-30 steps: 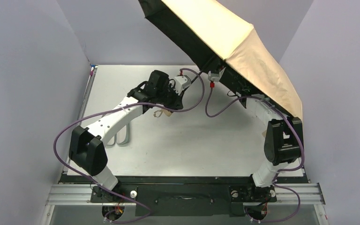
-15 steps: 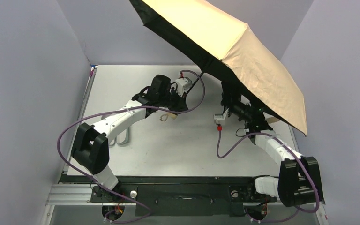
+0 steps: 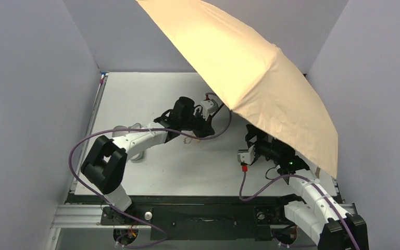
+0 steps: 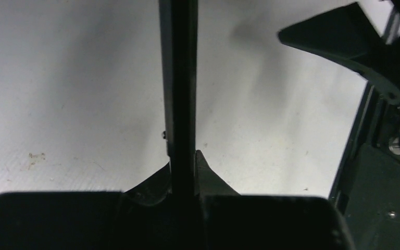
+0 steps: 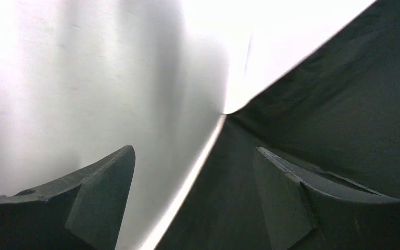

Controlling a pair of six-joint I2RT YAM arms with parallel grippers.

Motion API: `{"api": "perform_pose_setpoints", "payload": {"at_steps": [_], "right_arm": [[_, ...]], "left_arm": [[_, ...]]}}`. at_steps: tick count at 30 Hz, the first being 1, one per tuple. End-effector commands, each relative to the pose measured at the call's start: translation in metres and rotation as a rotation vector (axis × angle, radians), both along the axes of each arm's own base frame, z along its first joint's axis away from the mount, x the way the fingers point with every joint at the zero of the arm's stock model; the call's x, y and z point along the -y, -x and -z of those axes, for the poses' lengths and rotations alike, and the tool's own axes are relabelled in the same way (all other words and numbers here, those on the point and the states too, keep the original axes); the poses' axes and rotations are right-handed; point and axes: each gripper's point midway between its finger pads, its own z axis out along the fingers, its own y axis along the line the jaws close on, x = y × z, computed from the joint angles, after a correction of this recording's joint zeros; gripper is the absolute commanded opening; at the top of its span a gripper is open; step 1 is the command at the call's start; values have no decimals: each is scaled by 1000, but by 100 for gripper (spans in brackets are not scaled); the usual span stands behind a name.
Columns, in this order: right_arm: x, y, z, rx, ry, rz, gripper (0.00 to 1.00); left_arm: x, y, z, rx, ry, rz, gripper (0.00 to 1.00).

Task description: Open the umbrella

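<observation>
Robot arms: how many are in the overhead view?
2. The white-and-black left arm reaches centre-table; the right arm sits near-right, partly hidden beneath the open tan fabric umbrella.

left arm (image 3: pixel 140 138) and right arm (image 3: pixel 315 195), near the table (image 3: pixel 135 94)'s front edge: white links, black joint housings, looping purple cables (image 3: pixel 241 182); right gripper (image 5: pixel 194 151) has dark grey wedge fingers (image 5: pixel 99 192).

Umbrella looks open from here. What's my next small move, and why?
Probably ease the right gripper back out from under the umbrella. Its canopy looks fully spread, the left gripper is shut on the shaft, and the right one is open, holding nothing, close to the black lining.
</observation>
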Motion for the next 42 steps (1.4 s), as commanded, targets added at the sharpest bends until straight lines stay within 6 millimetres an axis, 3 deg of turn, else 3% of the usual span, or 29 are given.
{"api": "perform_pose_setpoints", "payload": {"at_steps": [1,7,11,17,18,19,21,22,30,36,42], "right_arm": [[6,42,44,-283,-24,76,79],[6,63,79,-368,-76,204,78],[1,66,91,-344,-95,273,77],[-16,78,95,-337,-84,304,77],[-20,81,95,-332,-74,297,76],[-20,82,95,-333,-75,307,76],[-21,86,95,-324,-62,309,76],[-23,89,95,-318,-56,306,76],[-22,114,92,-316,-4,303,76],[-10,121,89,-318,81,280,77],[-3,126,79,-285,72,243,79]], "left_arm": [[7,-27,-26,172,82,-69,0],[-4,-30,7,230,8,-106,3],[-13,-26,29,217,-43,-111,16],[-44,-7,48,212,-85,-127,58],[-47,-6,47,218,-89,-130,71],[-56,-1,47,227,-107,-138,76],[-73,6,47,242,-146,-154,97],[-83,13,53,234,-192,-151,100],[-172,62,49,147,-402,-218,97],[-241,67,20,273,-506,-452,97],[-303,75,7,415,-650,-637,97]]}}
